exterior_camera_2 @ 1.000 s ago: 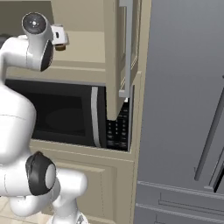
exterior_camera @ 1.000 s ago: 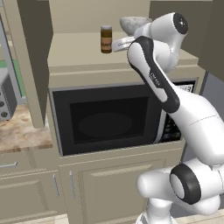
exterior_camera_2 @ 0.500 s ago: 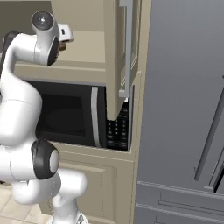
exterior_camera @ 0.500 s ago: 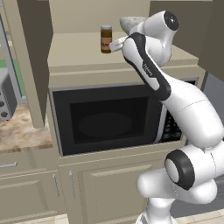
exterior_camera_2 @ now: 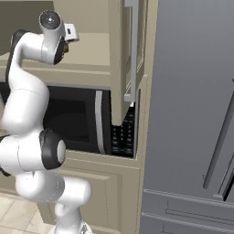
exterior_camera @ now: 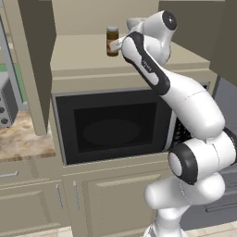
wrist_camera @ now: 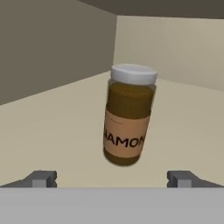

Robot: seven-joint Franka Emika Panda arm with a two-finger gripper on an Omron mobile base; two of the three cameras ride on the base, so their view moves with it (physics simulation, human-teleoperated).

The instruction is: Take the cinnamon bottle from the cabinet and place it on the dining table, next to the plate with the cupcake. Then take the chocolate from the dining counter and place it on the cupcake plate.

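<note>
hand view: cinnamon bottle (wrist_camera: 128, 117) seen upright on the cabinet shelf (wrist_camera: 57, 131), centred before the spread, empty hand (wrist_camera: 111, 179).
judged light, rigid, smooth-sided; best gripped mid-label, below the white cap.

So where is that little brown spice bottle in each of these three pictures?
Left base view: the cinnamon bottle stands upright near the top centre, on the cabinet shelf above the microwave.
Right base view: I cannot make it out; the arm covers that spot on the shelf.
Hand view: centre, upright, ahead of the open gripper.
Shared landmark: the beige shelf it stands on.
</note>
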